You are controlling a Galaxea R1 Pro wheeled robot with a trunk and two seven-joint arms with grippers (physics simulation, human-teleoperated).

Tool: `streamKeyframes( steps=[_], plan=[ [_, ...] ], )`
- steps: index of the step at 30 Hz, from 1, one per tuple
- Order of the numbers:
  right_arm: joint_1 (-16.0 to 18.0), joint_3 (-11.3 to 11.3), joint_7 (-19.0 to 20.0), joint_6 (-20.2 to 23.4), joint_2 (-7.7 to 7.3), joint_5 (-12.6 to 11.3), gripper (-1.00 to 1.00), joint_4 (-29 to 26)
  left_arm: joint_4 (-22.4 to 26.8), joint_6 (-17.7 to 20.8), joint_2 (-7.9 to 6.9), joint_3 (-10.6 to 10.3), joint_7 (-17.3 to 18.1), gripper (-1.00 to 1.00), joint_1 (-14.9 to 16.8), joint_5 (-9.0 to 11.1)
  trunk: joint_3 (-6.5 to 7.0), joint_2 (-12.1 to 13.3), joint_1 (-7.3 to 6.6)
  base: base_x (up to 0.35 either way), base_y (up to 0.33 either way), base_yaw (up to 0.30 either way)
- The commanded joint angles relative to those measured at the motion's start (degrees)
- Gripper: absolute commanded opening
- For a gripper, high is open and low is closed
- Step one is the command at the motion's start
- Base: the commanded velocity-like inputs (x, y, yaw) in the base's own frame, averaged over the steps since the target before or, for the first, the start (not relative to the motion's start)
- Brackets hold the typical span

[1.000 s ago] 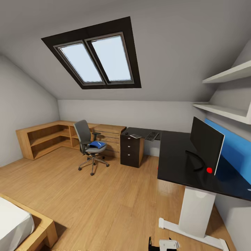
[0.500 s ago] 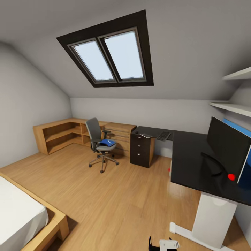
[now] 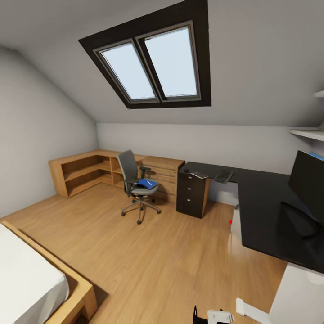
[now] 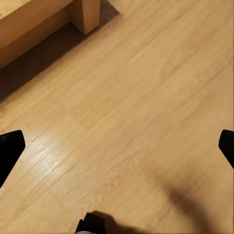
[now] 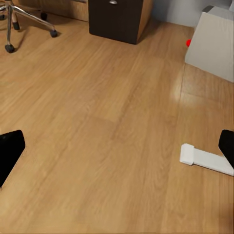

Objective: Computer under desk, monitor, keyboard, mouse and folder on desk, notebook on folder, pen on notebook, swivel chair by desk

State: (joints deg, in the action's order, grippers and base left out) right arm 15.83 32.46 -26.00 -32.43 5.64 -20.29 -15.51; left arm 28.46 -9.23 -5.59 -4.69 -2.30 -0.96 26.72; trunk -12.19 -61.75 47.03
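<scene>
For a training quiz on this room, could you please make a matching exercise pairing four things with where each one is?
Things:
1. folder
2. keyboard
3. monitor
4. chair

Places:
A. on the desk's far wing, near the back wall
B. on the floor in front of the wooden shelves
C. on the chair seat
D. standing on the desk's near wing, at the right

Pairs: 1-C, 2-A, 3-D, 4-B

Blue folder (image 3: 147,183) on grey swivel chair (image 3: 135,182); black desk (image 3: 265,211); light wood floor (image 3: 157,252).
</scene>
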Motion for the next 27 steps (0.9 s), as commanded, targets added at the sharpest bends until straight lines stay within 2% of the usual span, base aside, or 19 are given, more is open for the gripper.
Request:
streamKeyframes(
  steps=[1,7,17,22,23,27],
  plan=[
    [0.05,0.49,-0.36,-0.18,-0.01,-0.35,1.0,0.03,-0.82,-0.96,-0.03,-0.55,-0.24,1.0,0.0,0.43,-0.15,-0.05,0.04,0.306,0.119,0.003],
    [0.06,0.5,-0.36,-0.2,-0.02,-0.32,1.0,0.01,-2.32,-2.76,-0.03,-0.6,-0.25,1.0,0.0,0.22,-0.58,-0.05,0.04,0.313,0.104,0.001],
    [0.07,0.58,-0.36,-0.44,-0.02,-0.31,1.0,-0.01,-2.75,-3.2,-0.01,-0.59,-0.25,1.0,0.0,0.17,-0.66,-0.05,0.04,0.319,0.083,-0.003],
    [0.04,0.54,0.33,-0.6,-0.04,-0.36,1.0,0.03,-2.79,-3.17,-0.03,-0.59,-0.25,1.0,0.0,0.17,-0.5,-0.05,0.04,0.32,0.073,-0.199],
    [0.05,0.52,1.63,-0.61,-0.08,-0.34,1.0,0.04,-2.79,-3.17,-0.04,-0.59,-0.25,1.0,0.0,0.21,-0.46,-0.05,0.04,0.32,0.059,-0.245],
    [0.06,0.41,2.75,-0.62,-0.1,-0.34,1.0,0.04,-2.79,-3.16,-0.04,-0.59,-0.25,1.0,0.0,0.25,-0.32,-0.05,0.04,0.324,0.029,-0.259]
  ],
)
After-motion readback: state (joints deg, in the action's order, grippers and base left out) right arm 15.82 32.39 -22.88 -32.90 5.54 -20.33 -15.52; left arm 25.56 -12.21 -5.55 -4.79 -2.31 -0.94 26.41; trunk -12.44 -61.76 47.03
